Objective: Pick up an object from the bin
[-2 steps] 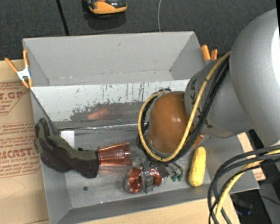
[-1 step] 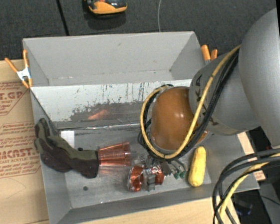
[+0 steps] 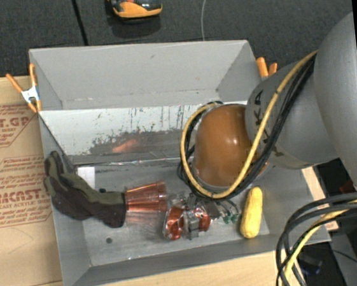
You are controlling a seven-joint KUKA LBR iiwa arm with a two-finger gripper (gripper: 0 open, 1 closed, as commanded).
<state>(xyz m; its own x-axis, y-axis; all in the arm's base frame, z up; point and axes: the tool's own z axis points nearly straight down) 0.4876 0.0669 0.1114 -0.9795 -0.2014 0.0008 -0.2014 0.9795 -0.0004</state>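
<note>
So the bin [image 3: 138, 73] is plain grey sheet metal, and its back wall is scuffed and streaked. On the left there's a dark floppy work glove, fingers to the left, draped along the floor. Its right end touches a cup [image 3: 145, 200], which is coppery-red see-through plastic with ribs, lying on its side.

Just right of the cup, near the front wall, sits a red wrapper [image 3: 174, 225], shiny and crinkled like foil. The gripper [image 3: 190, 216] is right down on it, under the arm's glossy orange cover [image 3: 222, 145] and the looped black-and-yellow cables [image 3: 189, 145]. It's touching the wrapper, but I honestly can't tell whether it's clamped on it or loose.

Further right is a yellow piece [image 3: 251, 212], smooth, rounded and a bit banana-shaped, lying apart from the wrapper.
</note>
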